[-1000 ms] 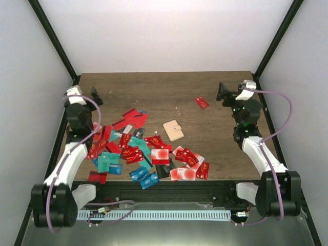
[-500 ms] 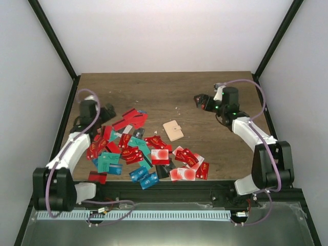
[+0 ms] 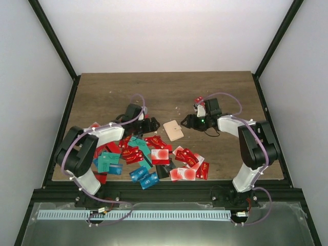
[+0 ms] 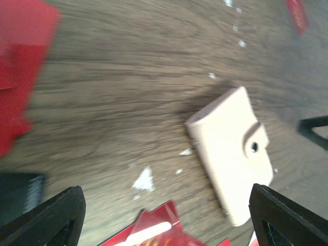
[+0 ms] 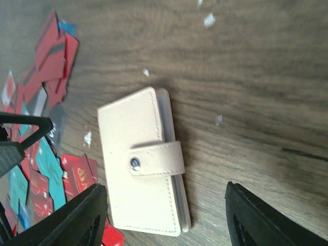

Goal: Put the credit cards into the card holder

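The tan card holder (image 3: 173,130) lies shut, snap fastened, on the table (image 3: 113,92) at mid-frame. The left fingers (image 3: 152,124) and right fingers (image 3: 188,123) flank it, both spread open, gripping nothing. The credit cards (image 3: 134,148) sprawl lower left of it, mostly red, some teal and blue.

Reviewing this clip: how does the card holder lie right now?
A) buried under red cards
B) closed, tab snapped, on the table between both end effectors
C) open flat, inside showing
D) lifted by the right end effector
B: the card holder lies flat on the table, tab snapped shut, with the left end effector and right end effector open, neither closed on it.
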